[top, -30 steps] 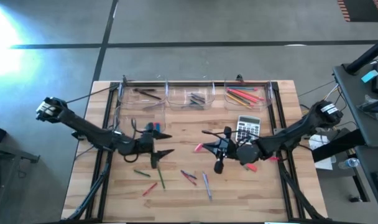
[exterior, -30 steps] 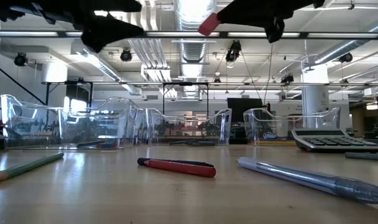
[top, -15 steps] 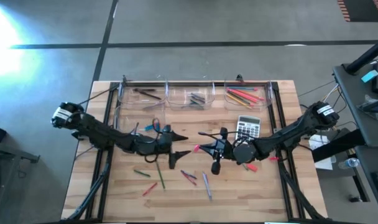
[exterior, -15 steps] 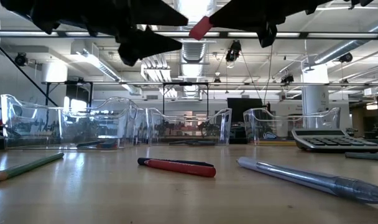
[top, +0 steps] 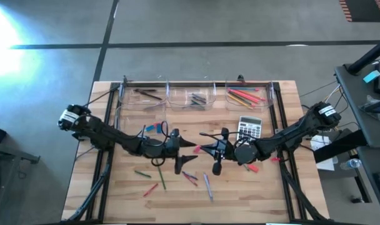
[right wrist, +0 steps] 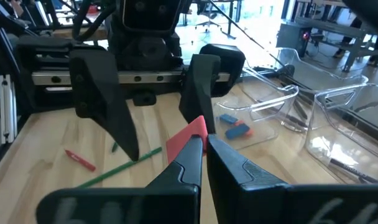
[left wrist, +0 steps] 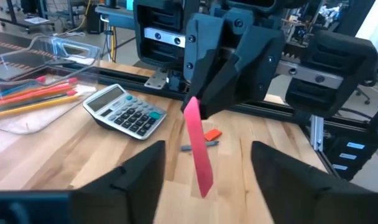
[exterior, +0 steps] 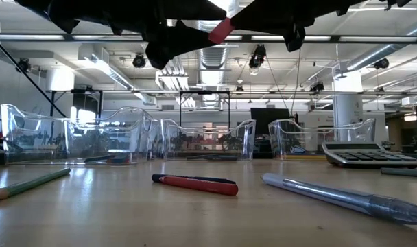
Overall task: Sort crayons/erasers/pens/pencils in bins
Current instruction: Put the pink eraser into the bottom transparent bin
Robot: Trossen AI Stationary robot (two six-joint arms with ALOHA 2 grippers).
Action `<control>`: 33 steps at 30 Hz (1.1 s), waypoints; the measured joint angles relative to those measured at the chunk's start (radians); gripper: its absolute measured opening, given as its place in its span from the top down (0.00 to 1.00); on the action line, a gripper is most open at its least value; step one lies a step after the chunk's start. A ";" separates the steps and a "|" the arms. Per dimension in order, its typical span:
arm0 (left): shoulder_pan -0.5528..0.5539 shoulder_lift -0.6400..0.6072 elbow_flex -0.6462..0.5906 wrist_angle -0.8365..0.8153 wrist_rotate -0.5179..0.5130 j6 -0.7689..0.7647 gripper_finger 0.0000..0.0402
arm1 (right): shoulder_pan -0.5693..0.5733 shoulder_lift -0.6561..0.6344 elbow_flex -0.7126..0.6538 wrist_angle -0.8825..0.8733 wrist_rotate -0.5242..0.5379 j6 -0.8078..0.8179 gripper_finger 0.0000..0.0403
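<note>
A pink eraser (left wrist: 198, 148) hangs above the middle of the wooden table (top: 109, 194), clamped at one end between the closed fingers of the right gripper (top: 201, 149), its free end sticking out toward the left gripper (top: 185, 152). The left gripper faces it head-on, fingers spread wide apart, one on either side of the eraser's tip and not touching it. Both grippers ride high over the boards, with open air beneath them.

Directly below and toward the near edge from the grippers lie loose sticks: a red pen (exterior: 195, 184) and a dark blue pen lying together, with a clear pen (exterior: 342, 197) and a green pencil (exterior: 30, 184) well apart from them. Beyond the right gripper's wrist sits a grey calculator (top: 250, 126). Behind the left gripper, two blue erasers (right wrist: 234, 126) lie in a clear bin (right wrist: 267, 115). Along the far edge, past both grippers, three more bins (top: 193, 95) stand in a row against the rail; the rightmost holds orange and red pencils (top: 245, 97).
</note>
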 joint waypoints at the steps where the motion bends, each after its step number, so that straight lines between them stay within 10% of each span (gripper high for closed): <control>1: 0.000 0.001 0.001 0.000 0.000 0.000 0.48 | 0.000 0.000 0.000 0.000 0.000 -0.001 0.98; 10: 0.002 0.002 0.001 -0.004 0.000 0.006 0.95 | 0.000 0.000 0.000 0.015 -0.002 -0.017 0.98; 25: 0.006 -0.112 -0.003 -0.251 -0.069 0.035 0.99 | 0.000 -0.015 0.000 -0.057 -0.073 -0.004 0.76; 33: 0.004 -0.339 -0.019 -0.847 -0.442 -0.078 0.99 | 0.000 -0.020 0.000 -0.103 -0.070 0.021 0.62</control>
